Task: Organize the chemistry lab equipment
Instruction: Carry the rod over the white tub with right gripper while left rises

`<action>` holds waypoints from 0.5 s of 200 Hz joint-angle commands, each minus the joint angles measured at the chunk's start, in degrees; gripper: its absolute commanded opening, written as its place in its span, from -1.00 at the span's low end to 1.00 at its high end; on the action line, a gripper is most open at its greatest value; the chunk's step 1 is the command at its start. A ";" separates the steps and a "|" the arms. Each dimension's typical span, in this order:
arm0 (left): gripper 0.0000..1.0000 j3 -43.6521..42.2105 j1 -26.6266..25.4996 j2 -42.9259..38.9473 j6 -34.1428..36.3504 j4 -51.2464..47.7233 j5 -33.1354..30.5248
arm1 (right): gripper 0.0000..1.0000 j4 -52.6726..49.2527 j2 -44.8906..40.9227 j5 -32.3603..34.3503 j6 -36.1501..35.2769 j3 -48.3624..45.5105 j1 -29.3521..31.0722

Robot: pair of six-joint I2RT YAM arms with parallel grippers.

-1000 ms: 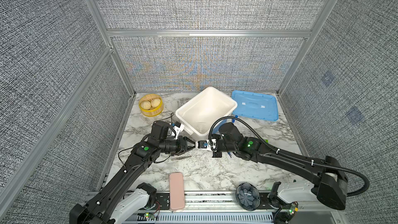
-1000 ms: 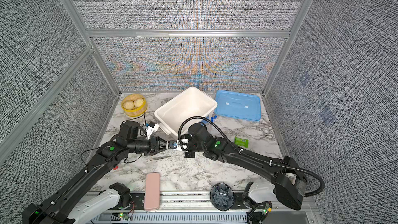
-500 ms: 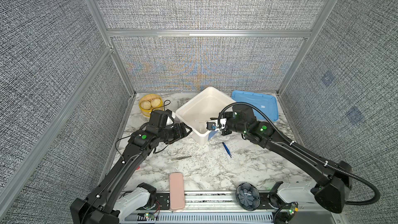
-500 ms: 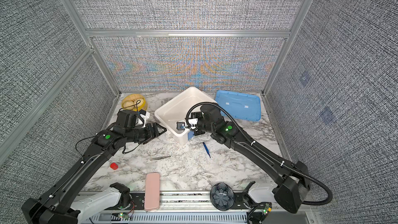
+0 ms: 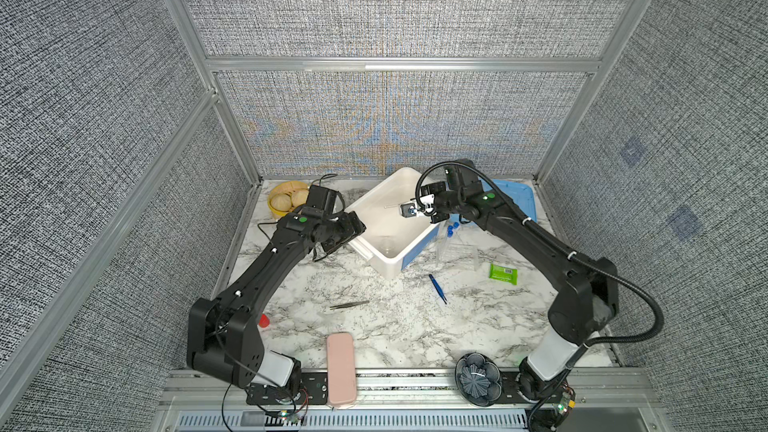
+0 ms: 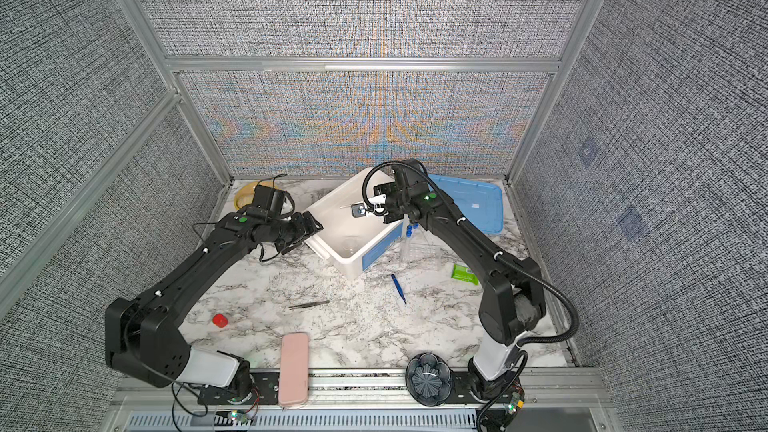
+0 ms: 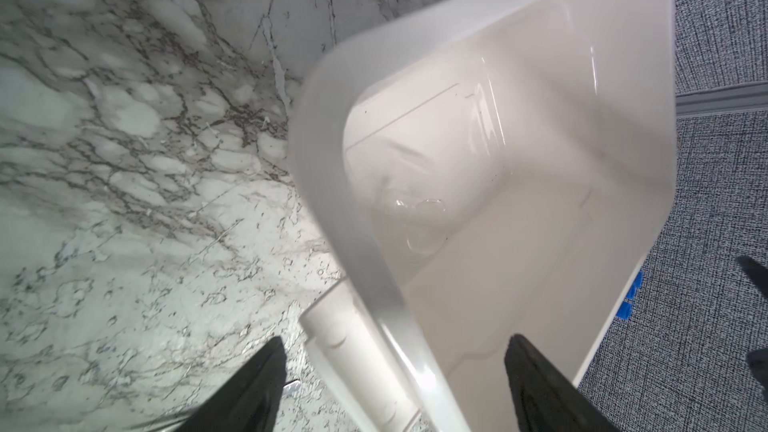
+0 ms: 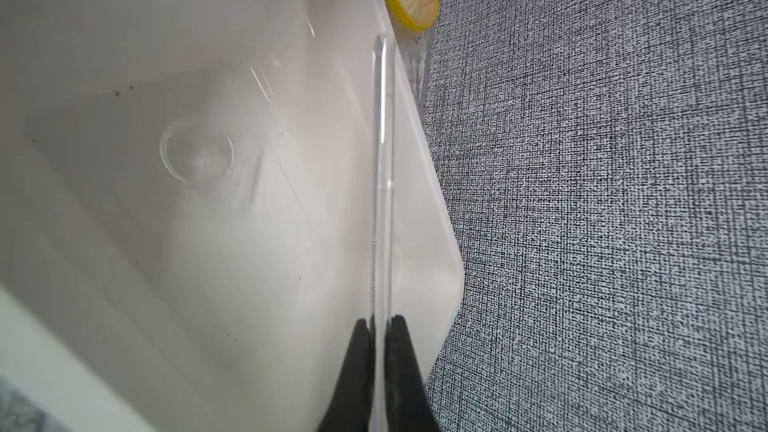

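My right gripper (image 5: pixel 405 209) (image 8: pixel 379 320) is shut on the thin white rod (image 5: pixel 392 206) (image 8: pixel 382 184), holding it level over the white bin (image 5: pixel 370 201). A small clear glass vessel (image 5: pixel 388 243) (image 8: pixel 197 157) lies on the bin floor. At the bin's left corner my left gripper (image 5: pixel 353 226) (image 7: pixel 397 340) is open; one finger is outside the rim and one inside, gripping nothing. Blue-capped tubes (image 5: pixel 451 230) stand in the clear rack (image 5: pixel 459 253) right of the bin. Blue tweezers (image 5: pixel 437 288) and grey tweezers (image 5: pixel 349 305) lie on the marble.
A yellow steamer basket (image 5: pixel 286 199) sits at the back left, and a blue lid (image 5: pixel 515 197) lies behind the right arm. A green packet (image 5: pixel 503 274) and a red cap (image 6: pixel 220 320) lie on the table. On the front rail are a pink case (image 5: pixel 340 367) and a dark round object (image 5: pixel 478 378).
The two grippers met at the table's middle a second ago. Since then the right one has carried the rod up over the bin. The left one has opened and pulled back to the bin's left corner.
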 commanded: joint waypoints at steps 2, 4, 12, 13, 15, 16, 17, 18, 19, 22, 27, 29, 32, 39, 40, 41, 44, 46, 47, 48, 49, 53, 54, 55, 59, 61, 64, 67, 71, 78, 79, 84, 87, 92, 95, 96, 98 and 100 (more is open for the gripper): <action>0.65 3.50 0.38 3.79 3.00 -5.44 -2.25 | -1.00 -7.92 3.91 -2.18 -5.46 4.90 0.01; 0.63 3.77 0.28 4.12 3.20 -5.79 -2.55 | -1.00 -8.25 4.23 -2.22 -5.66 5.20 -0.07; 0.61 4.55 0.38 5.51 3.82 -6.96 -3.27 | -1.00 -9.35 5.51 -2.57 -5.99 7.03 -0.10; 0.61 4.57 0.36 5.65 3.88 -7.08 -3.36 | -1.00 -9.45 5.61 -2.62 -6.02 7.27 -0.07; 0.60 4.76 0.41 5.93 4.08 -7.30 -3.42 | -1.00 -9.70 5.95 -2.77 -6.15 7.66 -0.07; 0.60 4.86 0.42 6.08 4.10 -7.38 -3.52 | -1.00 -9.81 6.10 -2.81 -6.19 7.89 -0.05; 0.60 4.90 0.43 6.24 4.11 -7.51 -3.66 | -1.00 -9.99 6.26 -2.87 -6.21 8.00 -0.09; 0.59 4.97 0.43 6.36 4.20 -7.61 -3.73 | -1.00 -10.12 6.38 -2.95 -6.30 8.19 -0.11; 0.58 5.00 0.43 6.56 4.29 -7.76 -3.81 | -1.00 -10.40 6.53 -3.03 -6.35 8.41 -0.11; 0.55 5.22 0.43 6.98 4.49 -8.03 -3.98 | -1.00 -10.71 6.81 -3.29 -6.50 8.94 -0.16; 0.52 5.52 0.50 7.62 4.87 -8.61 -4.18 | -1.00 -11.42 7.49 -3.67 -6.80 9.72 -0.29; 0.51 5.62 0.51 7.85 5.01 -8.89 -4.33 | -1.00 -11.71 7.70 -3.82 -6.94 10.07 -0.30; 0.50 5.95 0.58 8.21 5.14 -9.41 -4.54 | -1.00 -12.07 8.04 -4.02 -7.15 10.49 -0.28; 0.46 6.76 0.81 8.96 5.45 -10.81 -5.03 | -1.00 -12.81 8.78 -4.31 -7.68 11.41 -0.38; 0.46 6.87 0.80 9.09 5.53 -11.02 -5.12 | -1.00 -12.94 8.83 -4.32 -7.74 11.52 -0.34; 0.45 7.00 0.83 9.15 5.62 -11.17 -5.20 | -1.00 -13.01 8.90 -4.38 -7.78 11.66 -0.37; 0.45 7.42 0.91 9.44 5.84 -11.74 -5.52 | -1.00 -13.26 9.21 -4.41 -8.00 12.04 -0.39; 0.44 7.70 0.95 9.62 5.98 -12.24 -5.77 | -1.00 -13.54 9.45 -4.45 -8.12 12.32 -0.37; 0.44 7.86 1.04 9.68 6.06 -12.44 -5.92 | -1.00 -13.61 9.56 -4.44 -8.18 12.46 -0.33; 0.44 7.94 1.04 9.80 6.14 -12.68 -6.09 | -1.00 -13.78 9.66 -4.43 -8.26 12.57 -0.36; 0.44 8.11 1.09 9.81 6.23 -12.79 -6.26 | -1.00 -13.91 9.80 -4.43 -8.30 12.67 -0.33; 0.42 8.62 1.14 10.03 6.56 -13.65 -6.96 | -1.00 -14.46 10.25 -4.49 -8.64 13.26 -0.39; 0.41 8.76 1.18 10.15 6.61 -13.85 -7.14 | -1.00 -14.65 10.36 -4.50 -8.75 13.45 -0.39; 0.41 8.87 1.20 10.16 6.77 -14.04 -7.27 | -1.00 -14.78 10.50 -4.51 -8.85 13.60 -0.39; 0.39 9.36 1.29 10.33 7.09 -14.68 -7.81 | -1.00 -15.48 10.98 -4.52 -9.30 14.27 -0.38; 0.38 9.59 1.33 10.41 7.34 -14.89 -8.12 | -1.00 -15.74 11.14 -4.52 -9.45 14.62 -0.39; 0.38 9.99 1.49 10.56 7.63 -15.22 -8.51 | -1.00 -16.15 11.59 -4.52 -9.66 15.14 -0.39; 0.37 10.34 1.56 10.80 7.82 -15.89 -8.99 | -1.00 -16.66 11.97 -4.58 -9.92 15.63 -0.39; 0.36 11.00 1.78 11.00 7.81 -16.79 -9.73 | -1.00 -17.30 12.57 -4.60 -10.26 16.33 -0.39; 0.32 12.22 2.23 11.66 8.35 -18.18 -10.64 | -1.00 -18.28 13.47 -4.69 -10.88 17.41 -0.36; 0.31 12.36 2.25 11.80 8.52 -18.36 -10.73 | -1.00 -18.40 13.55 -4.69 -10.97 17.55 -0.38; 0.29 13.22 2.56 12.22 9.27 -19.24 -11.14 | -1.00 -19.06 14.18 -4.69 -11.37 18.15 -0.39; 0.28 13.69 2.66 12.42 9.64 -19.72 -11.36 | -1.00 -19.40 14.52 -4.69 -11.65 18.54 -0.35; 0.27 14.35 2.88 12.97 10.18 -20.44 -11.76 | -1.00 -19.91 15.10 -4.61 -12.03 18.99 -0.30; 0.26 14.67 3.01 13.11 10.50 -20.73 -11.79 | -1.00 -20.37 15.48 -4.53 -12.38 19.47 -0.26; 0.26 14.77 3.04 13.23 10.69 -20.82 -11.79 | -1.00 -20.46 15.61 -4.52 -12.47 19.64 -0.28; 0.24 14.92 3.08 13.38 10.93 -20.93 -11.86 | -1.00 -20.78 15.81 -4.45 -12.64 19.91 -0.19; 0.23 15.06 3.14 13.49 11.20 -21.02 -11.83 | -1.00 -21.11 16.02 -4.43 -12.88 20.18 -0.21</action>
